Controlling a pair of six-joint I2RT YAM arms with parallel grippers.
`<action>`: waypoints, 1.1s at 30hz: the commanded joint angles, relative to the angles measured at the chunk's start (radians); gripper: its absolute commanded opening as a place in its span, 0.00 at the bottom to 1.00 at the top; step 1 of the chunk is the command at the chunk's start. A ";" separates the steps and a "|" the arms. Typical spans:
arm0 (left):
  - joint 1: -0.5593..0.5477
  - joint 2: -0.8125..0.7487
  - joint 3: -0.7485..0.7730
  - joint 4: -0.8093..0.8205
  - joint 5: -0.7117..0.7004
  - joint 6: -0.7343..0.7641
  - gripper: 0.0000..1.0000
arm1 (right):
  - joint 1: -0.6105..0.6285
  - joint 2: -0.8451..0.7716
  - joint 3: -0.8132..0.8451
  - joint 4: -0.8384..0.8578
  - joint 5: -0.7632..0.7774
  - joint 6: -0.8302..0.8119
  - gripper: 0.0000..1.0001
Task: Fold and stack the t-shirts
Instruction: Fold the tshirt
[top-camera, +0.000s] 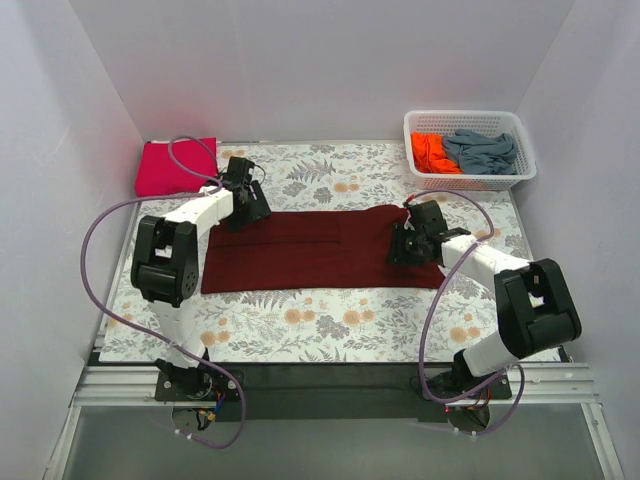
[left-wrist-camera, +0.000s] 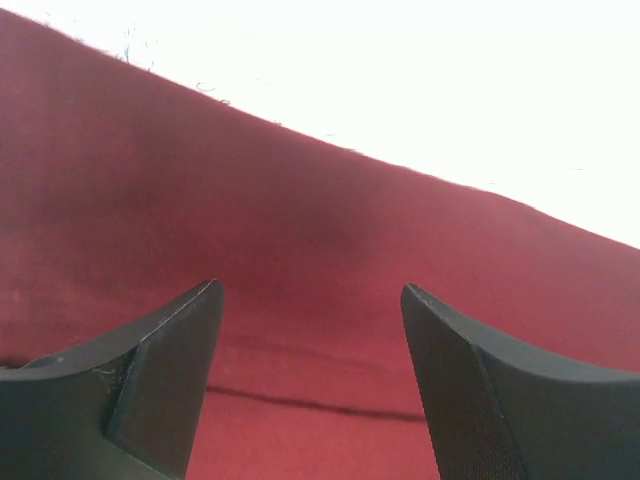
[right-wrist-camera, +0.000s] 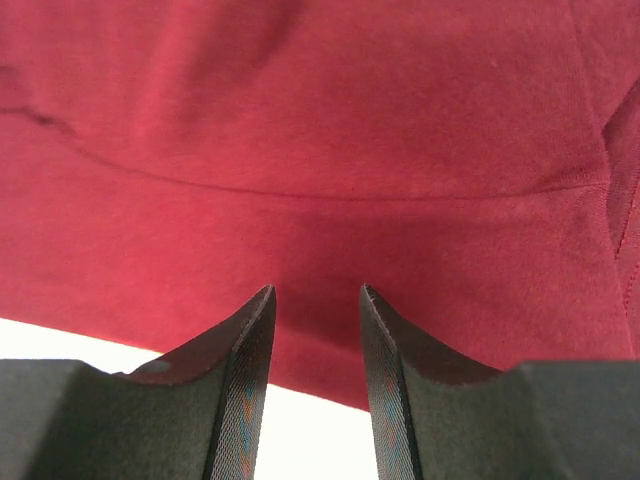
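The dark maroon t-shirt (top-camera: 315, 250) lies flat as a long folded band across the middle of the floral cloth. My left gripper (top-camera: 243, 213) is open over its far left edge; the left wrist view shows maroon cloth (left-wrist-camera: 300, 250) between and beyond the spread fingers. My right gripper (top-camera: 400, 243) is open over the shirt's right end; the right wrist view shows maroon cloth (right-wrist-camera: 320, 150) ahead of the fingers, nothing held. The magenta-pink t-shirt (top-camera: 172, 166) lies folded at the far left corner. The orange t-shirt (top-camera: 430, 152) and grey-blue t-shirt (top-camera: 482, 150) sit in the basket.
The white lattice basket (top-camera: 470, 180) stands at the far right corner. The floral table cloth (top-camera: 330, 325) covers the table. White walls close in the left, back and right sides. Purple cables loop from both arms.
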 joint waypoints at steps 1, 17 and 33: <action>-0.001 0.018 0.021 -0.036 -0.054 0.008 0.70 | 0.005 0.038 0.003 0.029 0.043 -0.002 0.46; -0.138 -0.394 -0.738 -0.108 0.281 -0.228 0.71 | 0.003 0.430 0.377 0.044 -0.069 -0.241 0.47; -0.629 -0.310 -0.581 0.133 0.641 -0.526 0.82 | 0.075 0.888 1.009 -0.020 -0.292 -0.318 0.47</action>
